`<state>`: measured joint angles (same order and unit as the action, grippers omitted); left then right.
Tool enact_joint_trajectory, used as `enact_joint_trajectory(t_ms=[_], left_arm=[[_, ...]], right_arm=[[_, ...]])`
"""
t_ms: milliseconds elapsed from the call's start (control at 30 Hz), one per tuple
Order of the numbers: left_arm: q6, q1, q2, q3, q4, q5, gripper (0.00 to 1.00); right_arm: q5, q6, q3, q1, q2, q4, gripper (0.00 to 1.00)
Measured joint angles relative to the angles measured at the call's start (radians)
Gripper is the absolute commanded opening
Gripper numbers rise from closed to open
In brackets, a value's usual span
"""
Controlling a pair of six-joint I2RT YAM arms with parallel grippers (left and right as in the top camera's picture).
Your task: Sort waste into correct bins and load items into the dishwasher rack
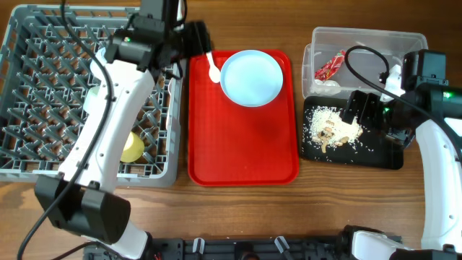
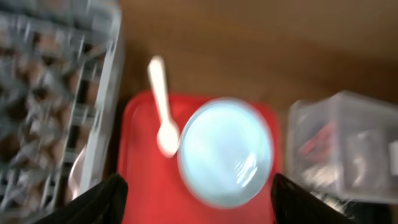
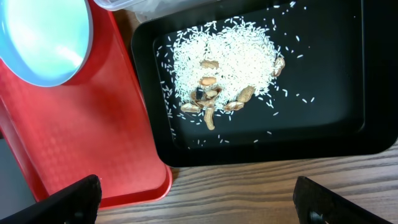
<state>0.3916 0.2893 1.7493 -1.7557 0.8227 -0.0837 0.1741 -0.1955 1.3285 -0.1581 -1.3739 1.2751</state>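
The white plastic spoon (image 1: pixel 214 66) lies along the flat red plastic tray's (image 1: pixel 245 144) far-left edge, seemingly just beneath the open, empty left end effector (image 1: pixel 198 43).

A flat red tray (image 1: pixel 245 144) lies near the middle of a wooden table (image 1: pixel 289 209), its long sides running front to back. The tray is rectangular, with rounded corners and a low raised rim. The right wrist view shows a fine pebbled texture on its glossy plastic surface. The tabletop is mid-brown with visible grain. It shows as a wide strip in front of the tray and a narrower strip behind it.
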Motion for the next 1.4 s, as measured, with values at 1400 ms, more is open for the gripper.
enact_joint_trajectory(t_ms=[1400], left_arm=[[0.183, 0.14, 0.437, -0.008, -0.266, 0.289, 0.89]], right_arm=[[0.0, 0.0, 0.0, 0.0, 0.0, 0.001, 1.0]])
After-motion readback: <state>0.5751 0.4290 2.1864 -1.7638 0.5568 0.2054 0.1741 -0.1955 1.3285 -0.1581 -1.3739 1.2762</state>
